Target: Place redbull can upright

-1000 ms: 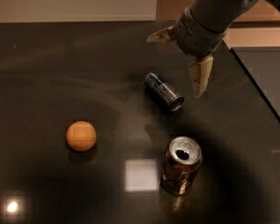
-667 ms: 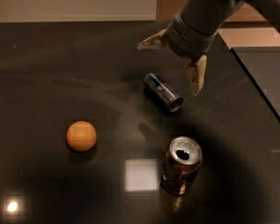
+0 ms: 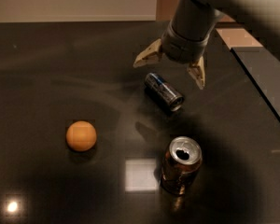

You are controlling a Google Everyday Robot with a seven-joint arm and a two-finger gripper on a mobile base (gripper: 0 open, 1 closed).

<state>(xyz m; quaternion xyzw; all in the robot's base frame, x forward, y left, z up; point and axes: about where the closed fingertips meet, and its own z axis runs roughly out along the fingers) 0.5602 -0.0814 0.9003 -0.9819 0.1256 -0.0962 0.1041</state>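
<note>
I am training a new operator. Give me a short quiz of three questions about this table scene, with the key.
1. True or false: the slim blue-and-silver redbull can stands upright on the dark table.
2. Fill in: the wider copper-brown can, its top opened, stands ___.
3. Choose: the open two-finger gripper is A) hovering over the redbull can, B) closed on the copper-brown can, C) resting on the table.
Key: 1 false, it lies on its side; 2 upright; 3 A.

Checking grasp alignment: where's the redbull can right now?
The redbull can lies on its side right of centre in the camera view, just below the open gripper; the upright brown can stands nearer the camera, the orange ball further left.
</note>
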